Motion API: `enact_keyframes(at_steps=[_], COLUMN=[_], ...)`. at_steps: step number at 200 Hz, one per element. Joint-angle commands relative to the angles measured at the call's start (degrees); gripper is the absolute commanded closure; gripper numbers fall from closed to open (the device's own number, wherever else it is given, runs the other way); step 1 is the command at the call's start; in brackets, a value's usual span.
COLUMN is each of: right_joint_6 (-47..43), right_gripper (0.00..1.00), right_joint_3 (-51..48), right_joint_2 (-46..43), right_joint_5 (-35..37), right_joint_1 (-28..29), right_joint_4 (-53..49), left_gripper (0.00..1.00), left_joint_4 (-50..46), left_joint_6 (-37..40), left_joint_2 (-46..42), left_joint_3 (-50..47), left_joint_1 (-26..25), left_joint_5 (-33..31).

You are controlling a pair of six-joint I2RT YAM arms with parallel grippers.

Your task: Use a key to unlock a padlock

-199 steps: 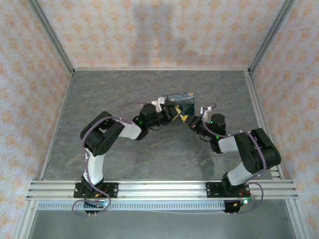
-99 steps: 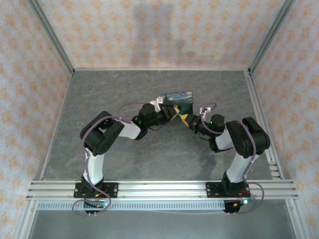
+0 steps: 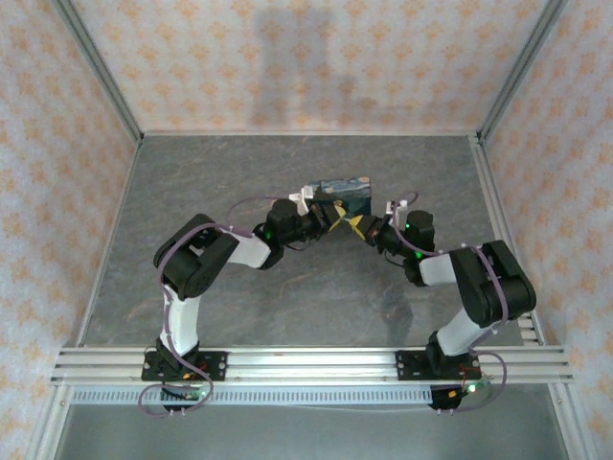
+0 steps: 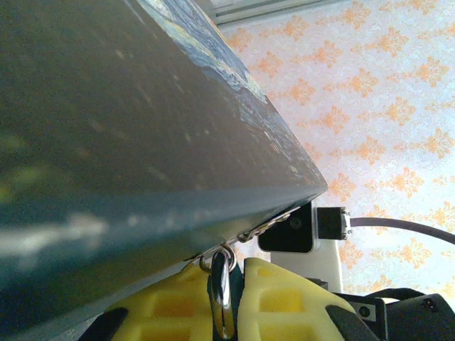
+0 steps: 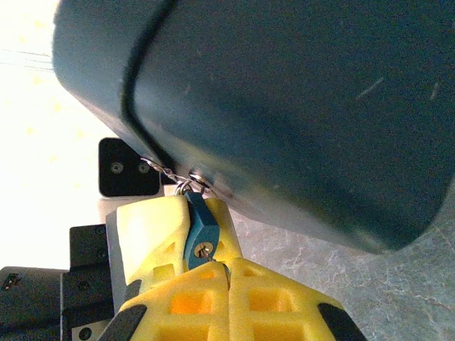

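Note:
A small blue padlock [image 5: 201, 227] hangs by its shackle from the latch of a dark-blue box [image 3: 347, 190] with a starry-night print. My left gripper [image 4: 227, 270] is shut on the padlock [image 4: 220, 291], its yellow fingers [image 5: 149, 227] clamped on both sides of the body. My right gripper [image 5: 229, 268] is shut on the key [image 5: 207, 254]. The key's tip sits in the padlock's brass keyhole. In the top view the left gripper [image 3: 335, 218] and right gripper [image 3: 360, 228] meet tip to tip just in front of the box.
The box rests on the grey table [image 3: 239, 172] toward the back centre. A thin chain [image 5: 160, 170] runs along its latch edge. Patterned walls enclose the table on three sides, and an aluminium rail [image 3: 306, 362] carries both arm bases.
The right arm's elbow swung inward and back out while its wrist turned at the padlock. The box still shows about as much of its painted face. Both grippers stayed shut.

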Motion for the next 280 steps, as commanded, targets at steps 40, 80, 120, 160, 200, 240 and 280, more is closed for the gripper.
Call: enact_keyframes(at_steps=[40, 80, 120, 160, 200, 240, 280], right_joint_6=[-3.3, 0.2, -5.9, -6.2, -1.0, 3.1, 2.7], right_gripper=[1.00, 1.00, 1.00, 1.00, 1.00, 1.00, 1.00], right_joint_3=[2.2, -2.1, -4.2, -5.3, -7.4, -7.9, -7.0], right_joint_2=[0.3, 2.7, -0.8, -1.9, 2.9, 7.6, 7.3], right_joint_5=[5.7, 9.8, 17.0, 20.2, 23.7, 25.3, 28.0], right_joint_1=[1.5, 3.2, 7.3, 9.1, 10.3, 11.6, 14.8], right_joint_4=[-1.8, 9.4, 6.7, 7.3, 18.1, 25.2, 25.1], left_gripper=[1.00, 1.00, 1.00, 1.00, 1.00, 1.00, 1.00], left_joint_4=[6.1, 6.8, 6.9, 7.2, 7.8, 8.1, 8.4], left_joint_6=[-1.0, -1.7, -1.9, -1.9, -2.2, -2.4, -2.3], left_joint_2=[0.0, 0.5, 0.3, 0.5, 0.8, 0.6, 0.7], left_joint_3=[-0.2, 0.0, -0.1, -0.2, -0.2, -0.6, -0.5], left_joint_1=[-1.7, -1.7, -1.7, -1.7, -1.7, -1.7, -1.7], left_joint_5=[5.3, 4.6, 4.3, 4.0, 3.3, 2.7, 2.2])
